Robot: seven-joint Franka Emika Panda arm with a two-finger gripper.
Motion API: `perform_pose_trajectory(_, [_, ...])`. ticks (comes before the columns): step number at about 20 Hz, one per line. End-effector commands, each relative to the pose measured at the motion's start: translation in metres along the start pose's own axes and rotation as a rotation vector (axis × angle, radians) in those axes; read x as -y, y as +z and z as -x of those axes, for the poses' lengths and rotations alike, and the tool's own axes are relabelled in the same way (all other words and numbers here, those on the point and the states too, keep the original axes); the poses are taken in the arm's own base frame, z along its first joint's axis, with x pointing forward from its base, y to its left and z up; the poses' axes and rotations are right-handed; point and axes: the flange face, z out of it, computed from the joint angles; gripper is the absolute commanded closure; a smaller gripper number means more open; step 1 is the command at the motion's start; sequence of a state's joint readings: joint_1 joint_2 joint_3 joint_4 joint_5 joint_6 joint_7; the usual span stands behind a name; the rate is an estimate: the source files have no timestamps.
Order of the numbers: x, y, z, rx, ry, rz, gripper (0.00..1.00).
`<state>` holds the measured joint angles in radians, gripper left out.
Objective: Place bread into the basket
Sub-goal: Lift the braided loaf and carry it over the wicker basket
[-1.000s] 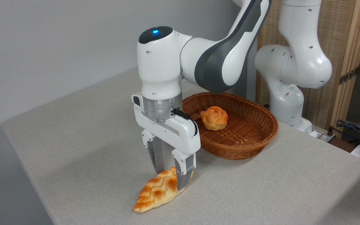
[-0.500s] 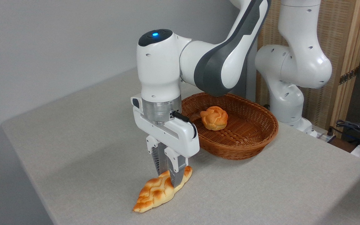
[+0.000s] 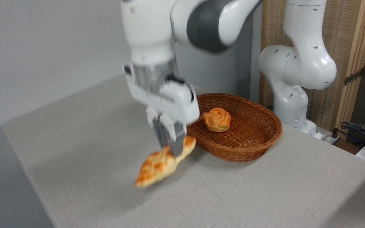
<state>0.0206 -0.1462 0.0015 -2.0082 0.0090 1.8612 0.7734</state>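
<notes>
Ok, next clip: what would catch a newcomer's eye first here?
The blurred white gripper at centre, shut on the braided bread, which hangs tilted above the grey table. Just right of it sits the wicker basket with a small round bun inside.
</notes>
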Motion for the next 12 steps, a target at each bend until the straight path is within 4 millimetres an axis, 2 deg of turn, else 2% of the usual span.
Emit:
perform_pose_trajectory(1, [-0.033, -0.057, 0.069, 0.048, 0.108, 0.065, 0.84])
perform_pose_trajectory(2, [-0.041, -0.059, 0.091, 0.063, 0.147, 0.105, 0.79])
perform_pose_trajectory(4, [-0.058, -0.049, 0.125, 0.062, 0.196, 0.147, 0.77])
perform_pose_trajectory(5, [-0.068, -0.039, 0.136, 0.063, 0.218, 0.165, 0.64])
perform_pose_trajectory(6, [-0.075, -0.024, 0.143, 0.074, 0.249, 0.192, 0.53])
perform_pose_trajectory(9, [-0.083, 0.017, 0.147, 0.148, 0.345, 0.242, 0.5])
perform_pose_trajectory(11, [-0.089, 0.041, 0.146, 0.179, 0.347, 0.276, 0.15])
perform_pose_trajectory(12, [-0.091, 0.045, 0.147, 0.184, 0.349, 0.283, 0.11])
